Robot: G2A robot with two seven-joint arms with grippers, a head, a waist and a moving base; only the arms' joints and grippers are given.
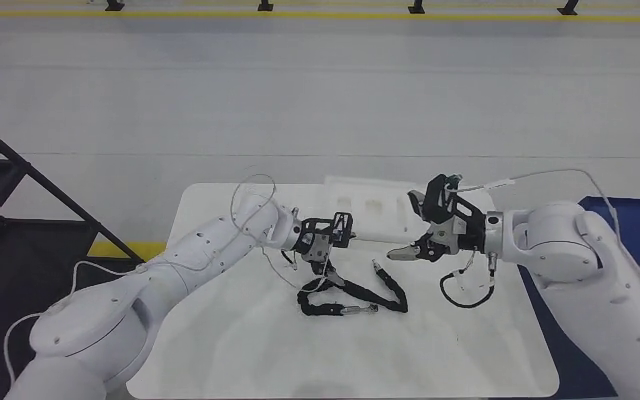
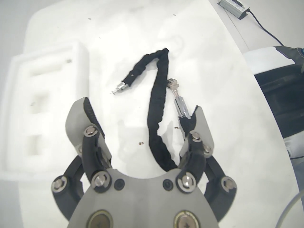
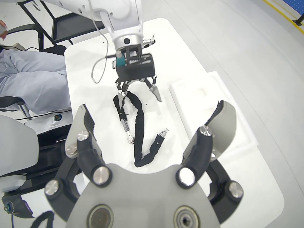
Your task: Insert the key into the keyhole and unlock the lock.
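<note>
**Key looks seated already, and its head is pointed at the right arm**

The left gripper (image 2: 140,106) was spread wide open with nothing in it, hung over the left fold of the chain lock (image 2: 158,100). One of its fingers (image 2: 198,122) was parked right at the sleeved end of the lock cylinder (image 2: 181,106). Whether it was touching or just above couldn't be told.

From there the cylinder was laid flat on the table (image 2: 213,60), running off to the right. The key (image 2: 173,87) looked to be seated in the keyhole, head sticking out the right end. So the long axis of cylinder plus key was set roughly left to right, pointing away from the left gripper. The pin end (image 2: 120,88) was lying loose on the far side, apart from the cylinder and not plugged in.

Further right, the right gripper (image 3: 152,109) was held open and empty too, with the key head a bit to its near-left. Judging by that, the key head was faced by the right gripper. The turn would probably be best taken from that side, along the axis, with the cylinder steadied by the left.
</note>
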